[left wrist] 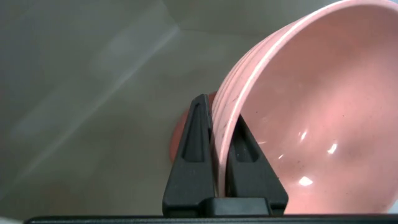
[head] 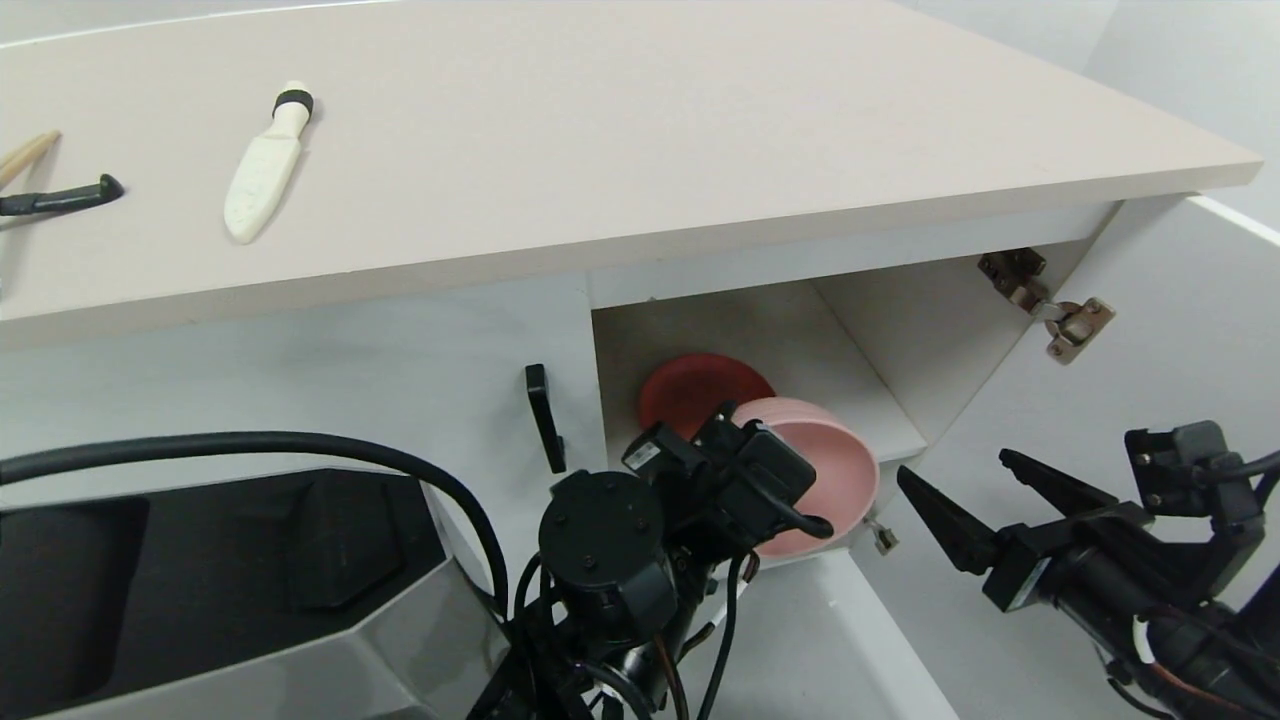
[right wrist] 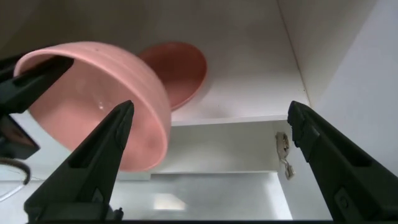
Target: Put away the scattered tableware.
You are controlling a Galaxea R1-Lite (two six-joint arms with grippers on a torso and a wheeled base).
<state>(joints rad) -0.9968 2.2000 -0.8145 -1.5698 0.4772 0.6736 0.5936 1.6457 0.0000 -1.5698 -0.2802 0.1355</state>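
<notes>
Centre frame, left gripper pinches the tilted pink bowl just before the red plate; right gripper splayed, lower right.

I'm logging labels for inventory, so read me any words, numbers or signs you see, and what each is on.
No text is readable.
On the left wrist, a pale sticker: too small to read.
No print shows on the pink bowl, red plate, white knife or cabinet.
</notes>
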